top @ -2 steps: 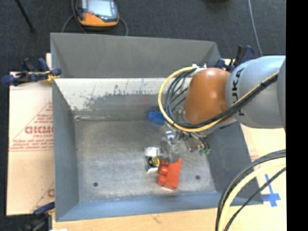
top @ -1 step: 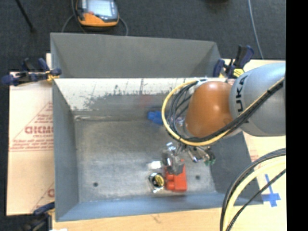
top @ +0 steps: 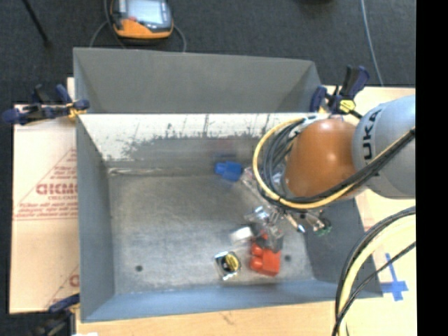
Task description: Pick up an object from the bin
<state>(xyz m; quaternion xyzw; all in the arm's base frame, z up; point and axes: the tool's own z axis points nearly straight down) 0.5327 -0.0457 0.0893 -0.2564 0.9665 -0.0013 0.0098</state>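
Block (top: 265,260), red and chunky, lies on the floor of the bin (top: 94,208), close to the front wall and toward the view's right. The gripper (top: 269,239) hangs right over its far edge, touching or nearly so; I cannot tell which. Whether the pincer stands wide or narrow I cannot tell either, since the wrist and its orange cover (top: 318,156) crowd the tip from my angle. That is my main worry: if I close blind, I judge I may catch only a corner. The block would then tip or squirt out toward the front wall, where there is little room for a second try. A white scrap (top: 241,234) sits just beside the gripper on the view's left. It could get pinched along with the block and spoil the hold. A black-and-yellow piece (top: 227,264) lies near the block on that same side and could be knocked. The blue piece (top: 227,169), well apart toward the back, seems safe.
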